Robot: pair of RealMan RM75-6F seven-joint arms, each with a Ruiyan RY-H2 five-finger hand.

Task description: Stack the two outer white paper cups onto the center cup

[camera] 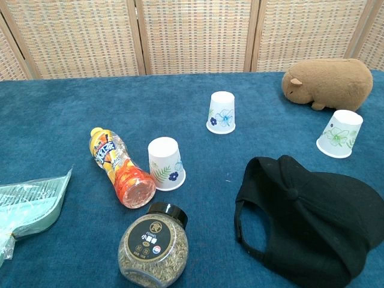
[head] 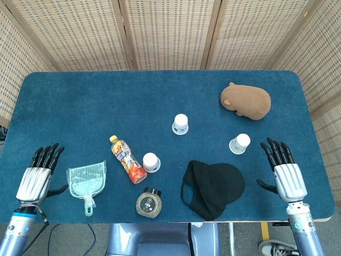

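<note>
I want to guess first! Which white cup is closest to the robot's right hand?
The cup beside the black cap, just below the brown plush toy. It sits right by the right hand; the other two cups stand farther left.

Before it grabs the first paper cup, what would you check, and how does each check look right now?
1. Left hand empty, fingers apart: ok.
2. Right hand empty, fingers apart: ok.
3. Three white paper cups upside down, unstacked: left cup, center cup, right cup: ok.
4. Orange drink bottle lying close beside left cup, may crowd a grasp: not ok.
5. Black cap lies apart from right cup: ok.
6. Cups empty inside: cannot tell.
</note>
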